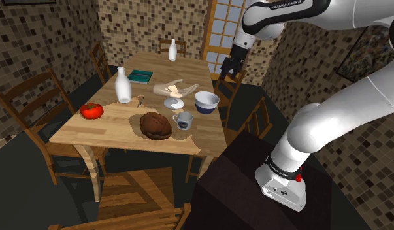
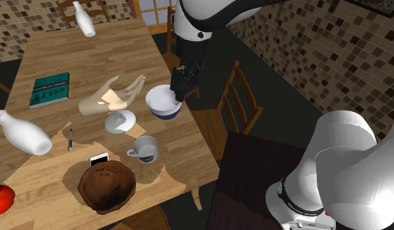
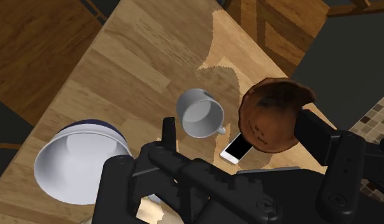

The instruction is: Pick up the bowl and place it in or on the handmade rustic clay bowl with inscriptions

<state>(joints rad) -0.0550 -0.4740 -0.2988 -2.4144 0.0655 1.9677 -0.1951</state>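
**Gripper open and empty above table edge**

Black gripper (image 1: 228,68) hangs over the wooden table (image 1: 110,129), fingers spread wide, clasping nothing. Smooth round white bowl (image 1: 206,101), dark blue outside, sits upright near the edge. A white mug (image 1: 183,119) stands between it and the rough brown clay bowl (image 1: 155,125), which has a ragged rim.

A long light-wood tabletop (image 1: 110,131) stands in a room walled with brown-and-beige mosaic tiles (image 1: 143,23). Wooden ladder-back chairs (image 1: 33,104) stand around it on a dark grey floor (image 1: 19,196). Beyond its far end, a wood-framed paned window (image 1: 221,29) glows pale.
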